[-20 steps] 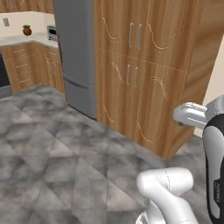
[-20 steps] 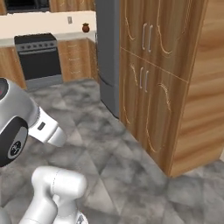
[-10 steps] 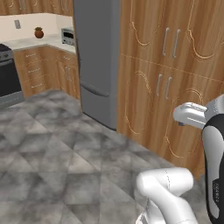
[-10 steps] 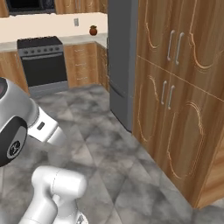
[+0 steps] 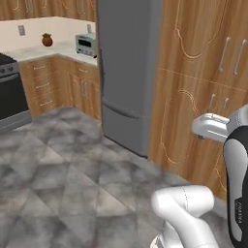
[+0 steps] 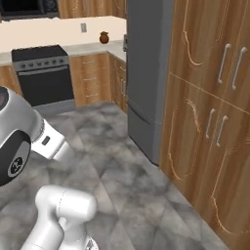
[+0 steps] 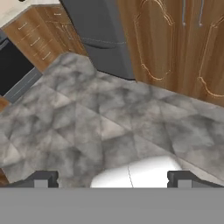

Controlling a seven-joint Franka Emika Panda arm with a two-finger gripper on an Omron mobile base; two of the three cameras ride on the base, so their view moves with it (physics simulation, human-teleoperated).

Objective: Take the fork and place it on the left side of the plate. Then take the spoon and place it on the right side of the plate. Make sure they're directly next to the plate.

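Hand view looks down at the grey floor (image 7: 87,131), with the gripper (image 7: 111,178) wide open and holding nothing. No plate, fork or spoon can be seen from here. Drive on past the fridge (image 5: 128,72), slowly, until they show.

A: Left base view? Fridge (image 5: 128,72) centre, cabinets (image 5: 203,92) right of it, touching.
B: Counter (image 5: 53,51) upper left, behind the floor (image 5: 63,184). Pot (image 5: 47,39) and toaster (image 5: 85,45) on it, pot left of toaster.
A: Stove (image 5: 9,92) at left edge, beside the counter drawers.
B: Right base view: stove (image 6: 41,73) upper left, fridge (image 6: 146,73) centre, cabinets (image 6: 215,122) right.
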